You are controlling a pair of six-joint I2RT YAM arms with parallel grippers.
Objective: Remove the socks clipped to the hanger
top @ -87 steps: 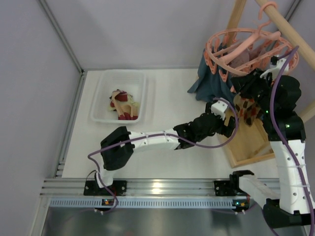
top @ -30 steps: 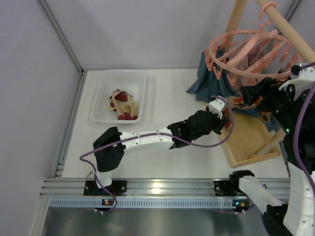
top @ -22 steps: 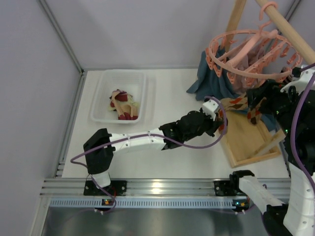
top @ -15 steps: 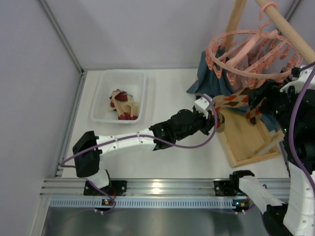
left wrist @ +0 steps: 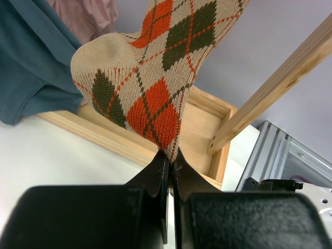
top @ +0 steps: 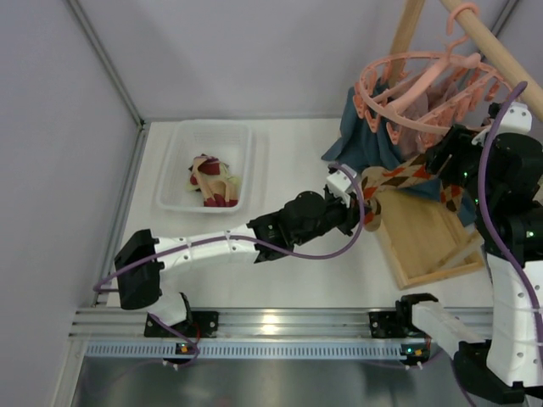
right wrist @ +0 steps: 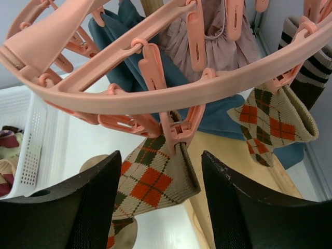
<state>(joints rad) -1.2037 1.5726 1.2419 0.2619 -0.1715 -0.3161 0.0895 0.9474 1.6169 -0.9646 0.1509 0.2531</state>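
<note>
The left claw (left wrist: 169,155) was clamped shut on the foot of an argyle sock (left wrist: 150,98). The sock stretched up and away from it to a clip (right wrist: 179,129) on the pink hanger (right wrist: 218,85). The right claw (right wrist: 160,161) stood open just below the hanger's ring, its 2 fingers on either side of that clip and the sock's cuff. A 2nd argyle sock (right wrist: 275,122) hung further along the ring. Other socks (top: 212,180) lay in the white basket (top: 182,136) on the table (top: 297,178).
</note>
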